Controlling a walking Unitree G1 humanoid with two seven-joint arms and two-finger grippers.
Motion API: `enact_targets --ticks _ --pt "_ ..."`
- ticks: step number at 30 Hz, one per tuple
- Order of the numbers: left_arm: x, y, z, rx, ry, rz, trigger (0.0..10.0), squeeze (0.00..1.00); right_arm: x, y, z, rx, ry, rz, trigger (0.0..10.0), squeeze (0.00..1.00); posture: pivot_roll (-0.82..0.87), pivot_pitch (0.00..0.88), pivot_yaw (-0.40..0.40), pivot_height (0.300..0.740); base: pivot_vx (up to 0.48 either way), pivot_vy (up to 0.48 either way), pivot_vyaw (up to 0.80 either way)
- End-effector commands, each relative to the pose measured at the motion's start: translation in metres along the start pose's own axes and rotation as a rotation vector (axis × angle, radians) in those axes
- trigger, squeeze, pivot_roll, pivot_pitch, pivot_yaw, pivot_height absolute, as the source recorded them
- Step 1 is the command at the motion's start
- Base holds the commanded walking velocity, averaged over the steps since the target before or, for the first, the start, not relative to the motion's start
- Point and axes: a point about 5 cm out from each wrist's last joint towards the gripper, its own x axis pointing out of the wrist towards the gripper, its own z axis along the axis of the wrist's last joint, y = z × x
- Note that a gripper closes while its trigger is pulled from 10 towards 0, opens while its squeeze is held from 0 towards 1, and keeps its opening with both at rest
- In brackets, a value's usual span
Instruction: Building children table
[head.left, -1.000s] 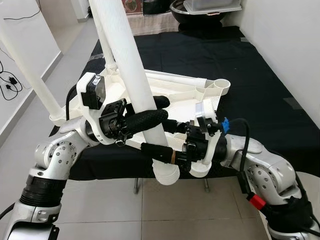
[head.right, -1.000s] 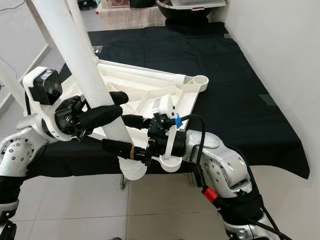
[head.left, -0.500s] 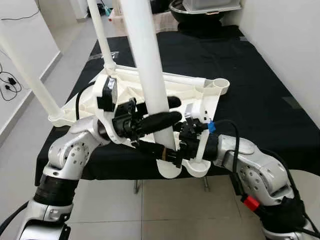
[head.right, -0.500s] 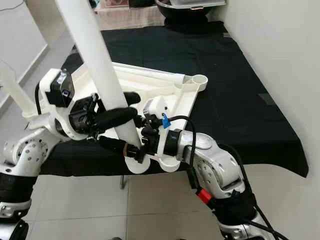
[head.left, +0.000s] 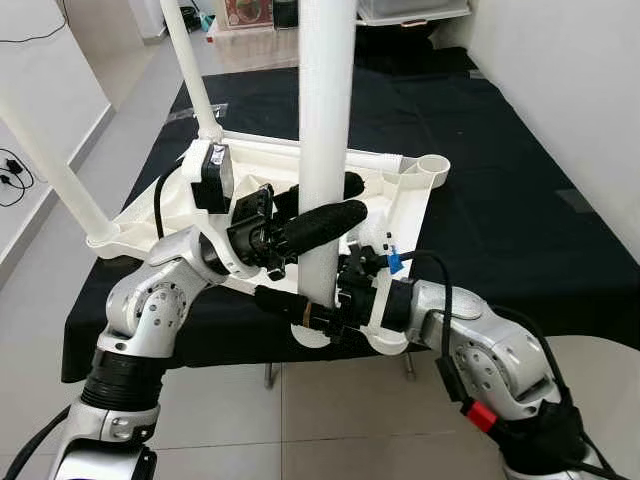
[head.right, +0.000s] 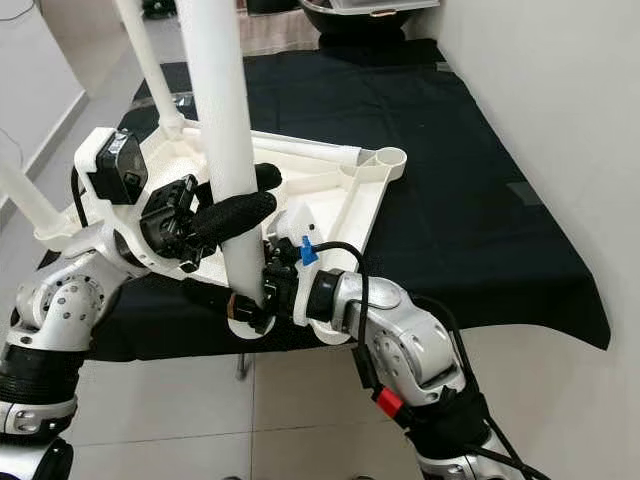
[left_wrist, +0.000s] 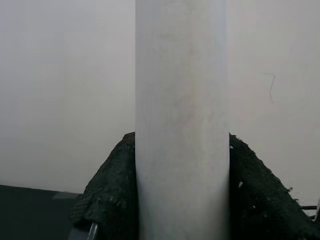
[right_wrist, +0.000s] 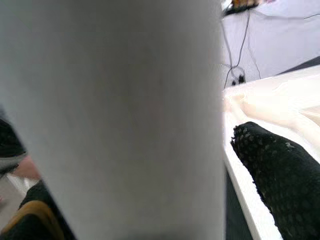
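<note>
Now upright, the leg (head.left: 327, 130) is held up to the left of the near corner socket (head.left: 318, 332) of the upturned tabletop (head.left: 405, 200), left gripper (head.left: 322, 208) clamped on it and right gripper (head.left: 305, 310) open around it; next, seemingly, a move over to the socket to seat it.

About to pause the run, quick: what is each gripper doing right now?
Left gripper: shut on the white table leg.
Right gripper: open around the same leg, lower down near its base.
</note>
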Motion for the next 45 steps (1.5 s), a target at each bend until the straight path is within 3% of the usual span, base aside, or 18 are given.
enact_targets --ticks 1,8,9,10,11,12,28,29,32,38,45 --pt "0.002 -0.005 0.001 -0.002 -0.017 -0.023 10.0 0.0 0.005 0.0 0.004 -0.005 -0.035 -0.002 10.0 0.0 -0.07 0.135 0.084 0.74 0.0 0.0 0.0" --pt "0.003 -0.006 0.0 -0.006 -0.02 -0.029 10.0 0.0 0.004 -0.004 0.008 -0.009 -0.059 -0.029 10.0 0.0 -0.07 0.135 0.082 0.74 0.0 0.0 0.0" --pt "0.003 -0.007 0.0 -0.008 -0.022 -0.031 10.0 0.0 0.004 -0.005 0.009 -0.01 -0.061 -0.034 4.4 0.0 -0.07 0.135 0.082 0.74 0.0 0.0 0.0" --pt "0.003 -0.007 0.0 -0.009 -0.023 -0.032 10.0 0.0 0.004 -0.005 0.009 -0.01 -0.062 -0.037 1.5 0.0 -0.07 0.135 0.082 0.74 0.0 0.0 0.0" --pt "0.003 -0.007 0.0 -0.009 -0.023 -0.032 10.0 0.0 0.004 -0.005 0.009 -0.01 -0.062 -0.037 1.5 0.0 -0.07 0.135 0.082 0.74 0.0 0.0 0.0" --pt "0.003 -0.007 0.0 -0.01 -0.023 -0.031 10.0 0.0 0.003 -0.005 0.008 -0.008 -0.063 -0.036 0.0 0.0 -0.07 0.134 0.081 0.74 0.0 0.0 0.0" --pt "0.002 -0.007 0.003 -0.022 -0.008 -0.006 10.0 0.0 -0.001 -0.013 0.004 -0.066 -0.017 -0.083 0.0 0.0 -0.06 0.14 0.077 0.74 0.0 0.0 0.0" --pt "0.001 -0.006 0.004 -0.048 0.0 -0.005 10.0 1.0 -0.002 -0.015 0.004 -0.078 -0.007 -0.097 0.0 0.0 -0.06 0.138 0.077 0.74 0.0 0.0 0.0" --pt "-0.002 -0.008 0.012 -0.068 0.021 -0.028 10.0 1.0 -0.006 -0.02 0.003 -0.11 0.02 -0.122 0.0 0.0 -0.06 0.137 0.078 0.74 0.0 0.0 0.0" --pt "-0.003 -0.007 0.032 0.011 0.069 -0.046 10.0 1.0 -0.012 -0.026 0.0 -0.15 0.059 -0.146 0.0 0.0 -0.05 0.134 0.075 0.74 0.0 0.0 0.0" --pt "-0.006 0.002 0.052 0.129 0.184 -0.036 10.0 1.0 -0.021 -0.033 -0.002 -0.3 0.153 -0.156 0.0 0.0 -0.05 0.133 0.082 0.74 0.0 0.0 0.0"
